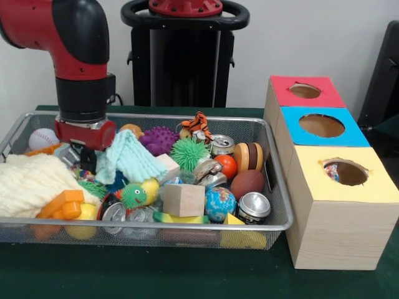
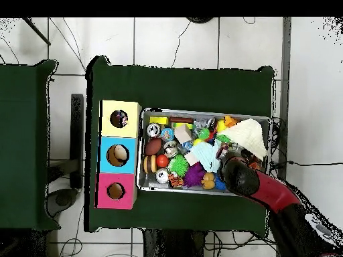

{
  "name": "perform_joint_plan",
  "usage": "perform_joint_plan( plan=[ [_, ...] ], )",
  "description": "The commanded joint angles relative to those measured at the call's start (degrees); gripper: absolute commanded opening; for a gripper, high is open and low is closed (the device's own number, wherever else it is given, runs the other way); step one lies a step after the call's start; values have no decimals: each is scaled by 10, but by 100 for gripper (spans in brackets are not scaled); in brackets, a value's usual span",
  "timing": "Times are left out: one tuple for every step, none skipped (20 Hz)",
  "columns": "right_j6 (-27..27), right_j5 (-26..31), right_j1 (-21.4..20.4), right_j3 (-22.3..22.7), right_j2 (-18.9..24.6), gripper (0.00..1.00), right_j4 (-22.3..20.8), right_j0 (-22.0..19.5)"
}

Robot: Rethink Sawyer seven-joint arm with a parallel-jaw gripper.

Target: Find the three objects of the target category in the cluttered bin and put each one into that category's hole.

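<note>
Arm down in left end of wire bin (image 1: 274,134), gripper (image 1: 80,159) buried in clutter between mint knit cloth (image 1: 128,156) and cream knit cloth (image 1: 28,180) — can't tell if it's clenched or released. Bit of dotted cloth (image 1: 331,172) peeks inside yellow hole (image 1: 346,172); can't tell if there's any in bin. Risk imo: blind grab snags a knit cloth instead, or drags neighbouring toys out.

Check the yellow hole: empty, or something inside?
Not empty: a polka-dotted scrap shows at the yellow hole's left rim in the front view.
</note>
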Motion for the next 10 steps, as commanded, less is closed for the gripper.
perform_joint_plan(
  plan=[
    [158, 7, 98, 132, 47, 0, 45, 46],
    [161, 1, 97, 137, 45, 0, 53, 51],
    [162, 0, 95, 140, 44, 0, 62, 55],
    [162, -5, 95, 144, 44, 0, 69, 57],
    [161, -5, 94, 146, 45, 0, 76, 59],
    [160, -8, 95, 149, 45, 0, 82, 61],
    [159, -11, 95, 152, 46, 0, 88, 62],
    [157, -13, 95, 154, 46, 0, 95, 64],
    [156, -15, 95, 156, 47, 0, 99, 65],
    [155, -16, 96, 158, 48, 0, 103, 66]
  ],
)
